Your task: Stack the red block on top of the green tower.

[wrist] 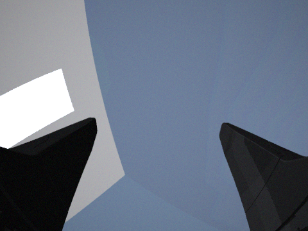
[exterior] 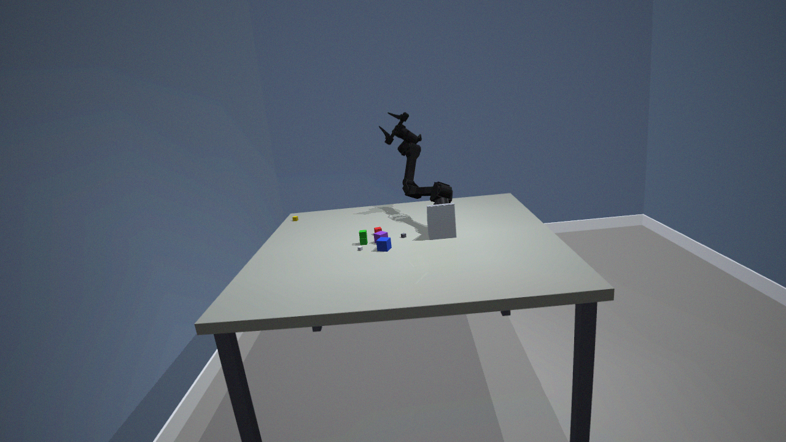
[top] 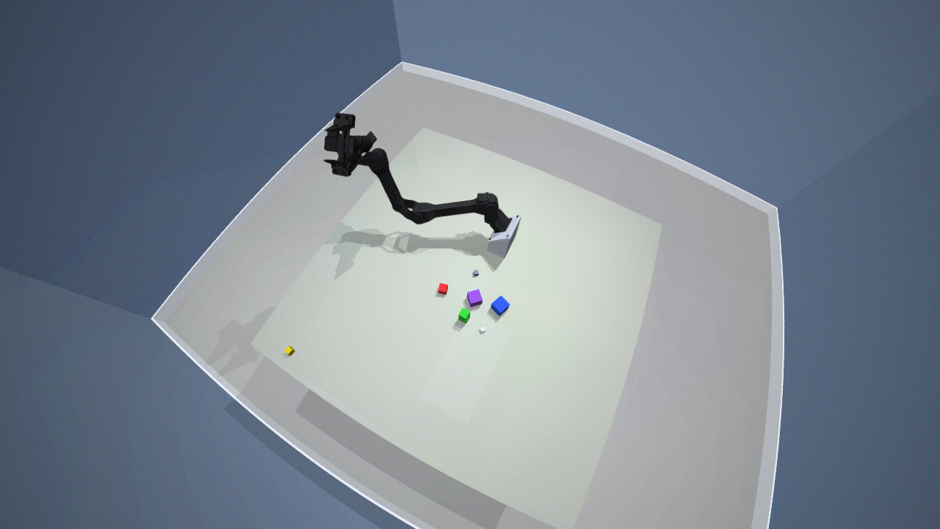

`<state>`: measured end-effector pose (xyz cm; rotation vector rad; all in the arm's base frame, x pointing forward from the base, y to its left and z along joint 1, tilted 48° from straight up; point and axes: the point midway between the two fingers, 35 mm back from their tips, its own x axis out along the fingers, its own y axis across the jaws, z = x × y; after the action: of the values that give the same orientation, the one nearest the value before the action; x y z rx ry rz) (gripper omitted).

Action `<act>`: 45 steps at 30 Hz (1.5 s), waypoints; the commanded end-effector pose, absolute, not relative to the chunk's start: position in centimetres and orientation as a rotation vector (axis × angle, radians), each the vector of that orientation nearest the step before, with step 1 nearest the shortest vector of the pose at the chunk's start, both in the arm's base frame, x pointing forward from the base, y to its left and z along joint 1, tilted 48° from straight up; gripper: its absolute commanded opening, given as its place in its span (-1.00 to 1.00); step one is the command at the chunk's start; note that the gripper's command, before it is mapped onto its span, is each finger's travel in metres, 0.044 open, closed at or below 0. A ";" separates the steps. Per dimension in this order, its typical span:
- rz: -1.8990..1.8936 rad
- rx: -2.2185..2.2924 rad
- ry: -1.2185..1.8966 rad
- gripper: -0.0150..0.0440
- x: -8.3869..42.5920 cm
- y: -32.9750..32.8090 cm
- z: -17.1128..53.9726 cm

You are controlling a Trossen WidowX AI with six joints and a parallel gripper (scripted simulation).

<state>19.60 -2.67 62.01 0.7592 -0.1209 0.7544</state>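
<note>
The red block (top: 443, 289) (exterior: 377, 229) lies on the table by itself, a little beyond the purple block in the exterior view. The green tower (top: 463, 314) (exterior: 363, 237) stands upright as two green blocks, one on the other, with nothing on top. My gripper (top: 326, 144) (exterior: 383, 120) (wrist: 160, 127) is wide open and empty. It is raised high above the table, far from the red block and the tower, and points up and away from them. The wrist view shows only the fingers, walls and ceiling, with no blocks.
A purple block (top: 474, 297) (exterior: 380, 236) stands close to the tower and the red block. A blue block (top: 500, 306) (exterior: 383, 244) is beside it. A small white cube (top: 482, 330) (exterior: 360, 248), a small grey cube (top: 476, 272) (exterior: 403, 235) and a distant yellow block (top: 288, 350) (exterior: 295, 218) also lie there.
</note>
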 end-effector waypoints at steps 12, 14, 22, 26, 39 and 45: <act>0.664 0.410 -0.286 1.00 13.1 4.0 62.6; 0.640 0.363 -0.302 1.00 12.4 5.3 62.3; 0.545 0.157 -0.329 1.00 11.5 11.0 60.4; 0.496 0.063 -0.332 1.00 12.0 13.5 59.2; 0.381 -0.219 -0.244 1.00 16.3 19.6 54.0; 0.315 -0.326 -0.152 1.00 19.4 21.4 50.4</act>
<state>17.54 20.04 52.87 -0.2556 -0.2090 0.3446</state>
